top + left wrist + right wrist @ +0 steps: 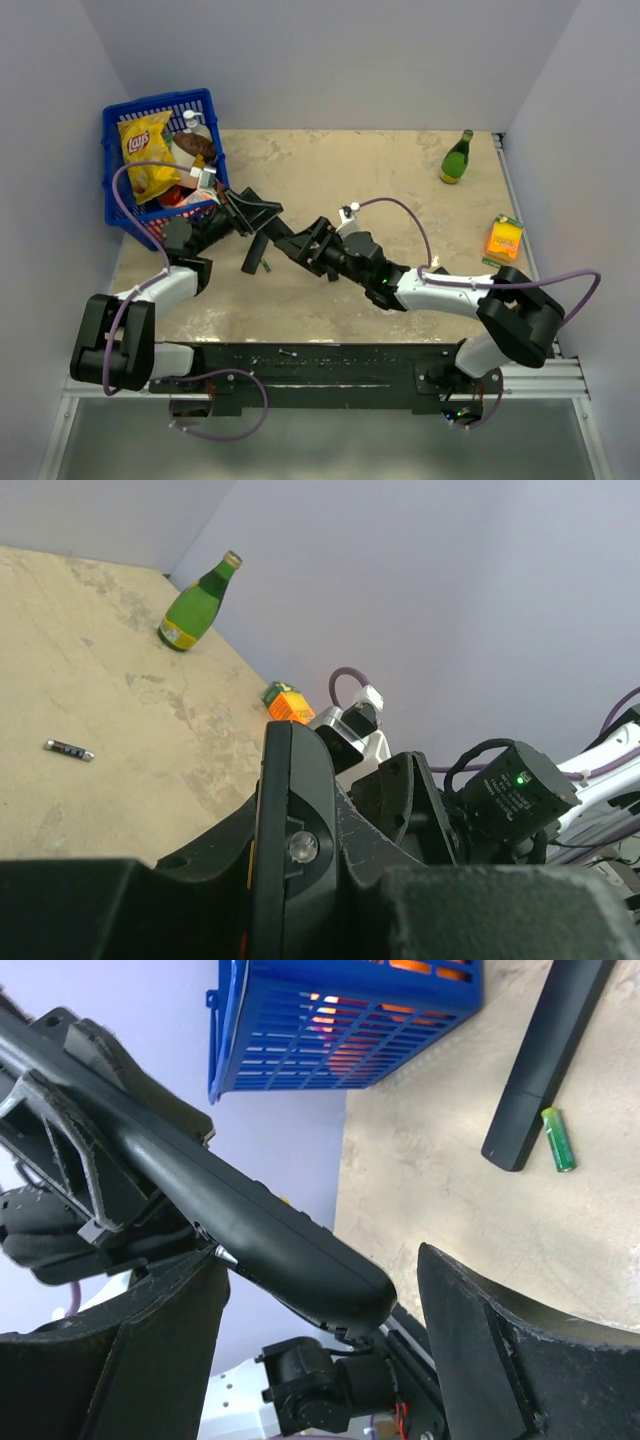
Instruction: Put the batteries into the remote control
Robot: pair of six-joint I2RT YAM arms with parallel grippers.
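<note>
The remote control [280, 1245] is held clear of the table, just left of centre in the overhead view. Its long axis runs there from 10 o'clock to 4 o'clock. It is a long, slim, smooth black bar, and its rounded free end points to 4 o'clock. The left gripper [248, 210] is clamped across its 10 o'clock part. The right gripper [320, 1260] is spread wide, its fingers [150, 1360] standing either side of the rounded end with gaps showing; nothing is gripped.

A dark battery [68, 748] with pale ends lies flat on the mottled beige table [400, 170], well apart. At 6 o'clock of the remote, a second black bar [257, 250] lies flat with a green battery [268, 266] just beside it. A blue lattice basket [108, 170] stands at 10 o'clock and a green bottle [457, 158] at 2 o'clock.
</note>
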